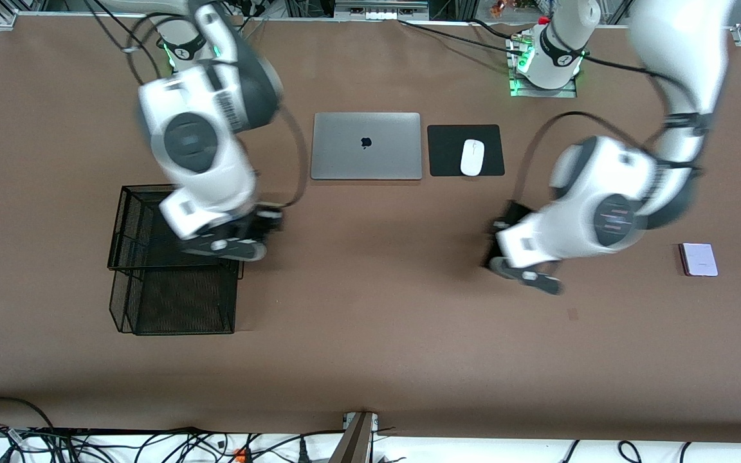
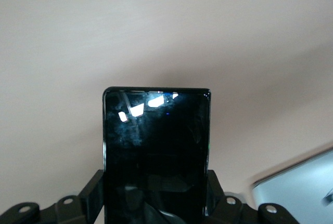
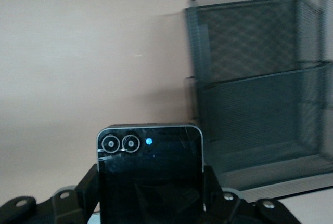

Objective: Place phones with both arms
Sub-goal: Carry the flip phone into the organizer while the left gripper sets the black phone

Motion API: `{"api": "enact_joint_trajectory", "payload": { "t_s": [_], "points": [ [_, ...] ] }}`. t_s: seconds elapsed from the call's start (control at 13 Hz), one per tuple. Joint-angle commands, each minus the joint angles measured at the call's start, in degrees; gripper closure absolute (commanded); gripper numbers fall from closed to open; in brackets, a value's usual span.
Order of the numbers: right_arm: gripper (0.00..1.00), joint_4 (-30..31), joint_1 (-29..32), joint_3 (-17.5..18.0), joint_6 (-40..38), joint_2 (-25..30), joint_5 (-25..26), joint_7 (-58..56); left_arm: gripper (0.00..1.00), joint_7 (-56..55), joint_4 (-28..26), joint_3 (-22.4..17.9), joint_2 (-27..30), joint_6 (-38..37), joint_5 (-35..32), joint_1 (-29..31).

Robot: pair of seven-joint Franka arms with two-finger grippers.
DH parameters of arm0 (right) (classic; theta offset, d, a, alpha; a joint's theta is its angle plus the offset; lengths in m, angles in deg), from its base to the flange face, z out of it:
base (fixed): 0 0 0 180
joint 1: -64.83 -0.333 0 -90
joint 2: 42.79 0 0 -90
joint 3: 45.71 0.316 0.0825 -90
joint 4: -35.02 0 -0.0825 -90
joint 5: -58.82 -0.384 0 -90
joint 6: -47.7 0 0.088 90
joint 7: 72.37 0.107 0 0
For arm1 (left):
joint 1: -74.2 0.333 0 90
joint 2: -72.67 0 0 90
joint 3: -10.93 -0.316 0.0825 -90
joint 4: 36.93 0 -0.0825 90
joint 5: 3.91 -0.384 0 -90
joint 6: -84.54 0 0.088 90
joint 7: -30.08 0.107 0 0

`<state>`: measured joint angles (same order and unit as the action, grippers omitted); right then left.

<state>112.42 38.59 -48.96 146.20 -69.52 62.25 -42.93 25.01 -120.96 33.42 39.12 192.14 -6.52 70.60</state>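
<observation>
Clearly both arms are carrying; the right gripper point(image 3: 151, 193) is clamped on the small squarish black phone point(image 3: 150, 169), its twin camera rings showing in the right wrist view, and it hangs over the edge of the black mesh tray point(image 1: 171, 283) that faces the middle of the table, toward the right arm's end; the left gripper point(image 2: 156, 198) is closed on the long slim black phone point(image 2: 156, 156), gripped by its long edges, over bare table toward the left arm's end, nearer the front camera than the mouse pad point(image 1: 466, 150). The white-lavender phone point(image 1: 698, 260) lies flat near the table edge at the left arm's end, untouched. The silver laptop point(image 1: 366, 146) and white mouse point(image 1: 472, 157) sit toward the edge where the bases stand.

Judging by the tray, the step in hand is setting the squarish phone into it; it has two tiers or compartments, though the blur makes it hard to say which is meant. To do it well, the right arm should centre the phone over the chosen compartment, clear of the wire rim, lower it until it rests, then open; releasing high risks a bounce or a slab tilted against the mesh wall. The left arm should wait until the right has left the tray, so the two do not crowd each other.
</observation>
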Motion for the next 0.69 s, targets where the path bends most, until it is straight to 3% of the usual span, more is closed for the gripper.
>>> {"api": "enact_joint_trajectory", "payload": {
  "t_s": [0.0,0.08,0.31,0.62],
  "points": [
    [0.80,12.66,2.25,-6.73,3.97,8.34,-3.51,-14.88,0.82,-8.27,4.05,-0.70,-6.51,6.79,1.55,-7.37],
    [0.80,15.91,2.25,-10.33,6.33,9.40,-4.91,-19.99,0.82,-10.81,3.96,-0.78,-8.18,10.66,1.64,-10.35],
    [0.80,24.62,2.25,-16.33,14.76,9.85,-7.73,-29.33,0.81,-23.82,3.87,-1.05,-12.49,21.92,1.21,-17.22],
    [0.78,29.74,4.00,-18.10,21.56,7.31,-9.06,-31.90,0.79,-28.41,3.52,-4.02,-16.46,30.46,0.94,-24.69]
  ]
}}
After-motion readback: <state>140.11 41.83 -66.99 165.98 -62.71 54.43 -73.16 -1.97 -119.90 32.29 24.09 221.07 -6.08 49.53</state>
